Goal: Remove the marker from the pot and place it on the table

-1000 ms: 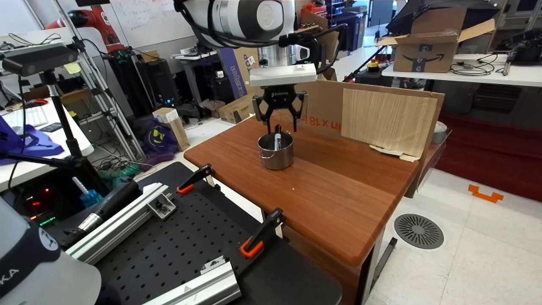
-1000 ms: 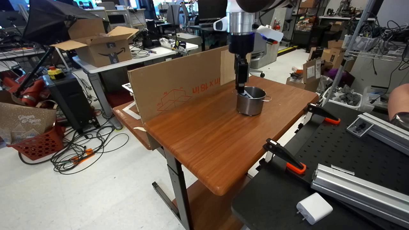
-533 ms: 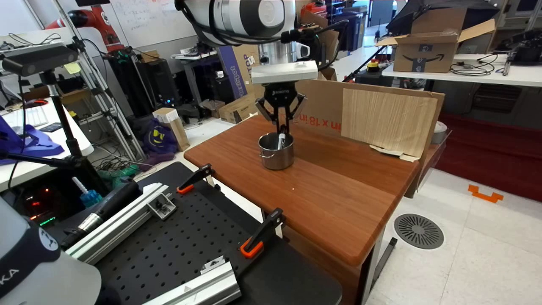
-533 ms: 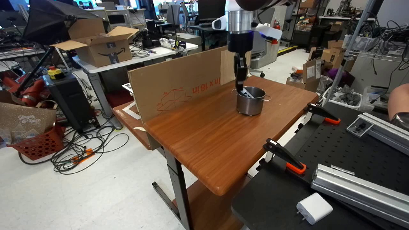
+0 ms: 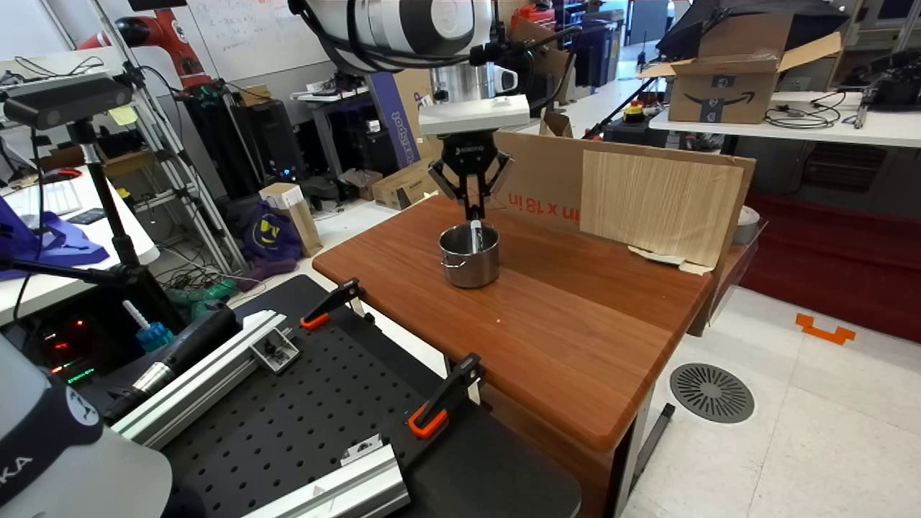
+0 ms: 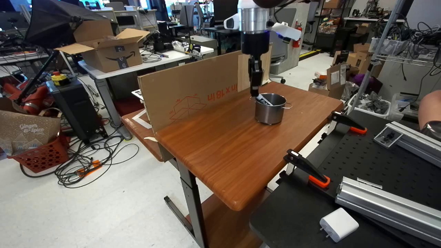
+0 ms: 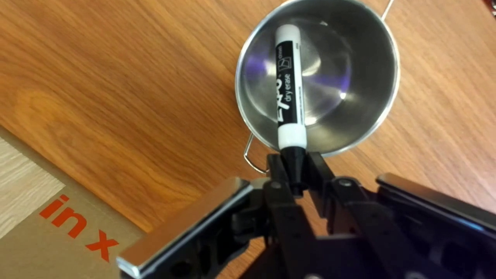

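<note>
The hand (image 7: 295,166) is clamped on the black cap of the marker (image 7: 289,85), a finger on each side. In both exterior views the fingertips are just above the rim of the pot (image 6: 268,116). From the cap the marker slants down into the pot; the wrist view shows its white far end within the rim, and "dry erase" reads along the barrel. Whether that end touches the metal cannot be told. The pot stands upright on the surface (image 6: 206,162), a wire handle out on either side.

Along one long edge of the surface stands a sheet of cardboard (image 6: 193,84) printed in red, with a wood-grain panel (image 5: 662,208) on its face. By the opposite edge is a black perforated board (image 5: 316,403), with two clamps (image 5: 447,397) at its border and metal rails (image 5: 360,489) lying on it. A white charger (image 6: 339,225) lies on the board in an exterior view, near the end of a rail. Well apart from all this, a box (image 5: 748,83) with raised flaps sits on a white desk (image 5: 888,129).
</note>
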`<state>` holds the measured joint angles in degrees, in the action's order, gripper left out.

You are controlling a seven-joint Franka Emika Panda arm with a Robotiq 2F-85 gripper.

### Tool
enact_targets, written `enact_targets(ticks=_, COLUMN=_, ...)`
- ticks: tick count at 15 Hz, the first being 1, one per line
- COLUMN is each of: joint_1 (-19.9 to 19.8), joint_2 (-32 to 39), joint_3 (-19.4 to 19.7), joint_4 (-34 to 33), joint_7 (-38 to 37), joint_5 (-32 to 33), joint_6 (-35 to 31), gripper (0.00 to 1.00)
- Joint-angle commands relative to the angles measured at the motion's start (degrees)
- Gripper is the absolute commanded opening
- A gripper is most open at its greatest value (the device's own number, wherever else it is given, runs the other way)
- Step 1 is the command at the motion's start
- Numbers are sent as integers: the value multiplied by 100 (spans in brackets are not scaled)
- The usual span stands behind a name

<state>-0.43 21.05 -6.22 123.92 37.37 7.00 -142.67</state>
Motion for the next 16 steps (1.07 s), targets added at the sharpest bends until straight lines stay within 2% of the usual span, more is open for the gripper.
enact_targets(ticks=1, joint_1=61, joint_2=-240, joint_3=-7, joint_4=75, joint_7=-227, joint_5=106, joint_6=231, gripper=5)
enact_targets(ticks=6, joint_1=29, joint_2=-673, joint_3=-84, joint_4=256, joint_7=-244, joint_5=-64, joint_6=439, gripper=5)
enact_targets(ticks=10, joint_1=49, joint_2=-1312, joint_3=-88, joint_4=446, joint_7=-239, joint_5=-293, joint_6=644, gripper=5)
enact_targets(ticks=13, joint_1=150, joint_2=-1684, joint_3=-87, joint_4=470, joint_7=-238, joint_5=-490, joint_6=754, gripper=5)
enact_targets(ticks=16, joint_1=350, joint_2=-1697, joint_3=-145, joint_4=353, joint_7=-322, joint_5=-566, joint_6=823, gripper=5)
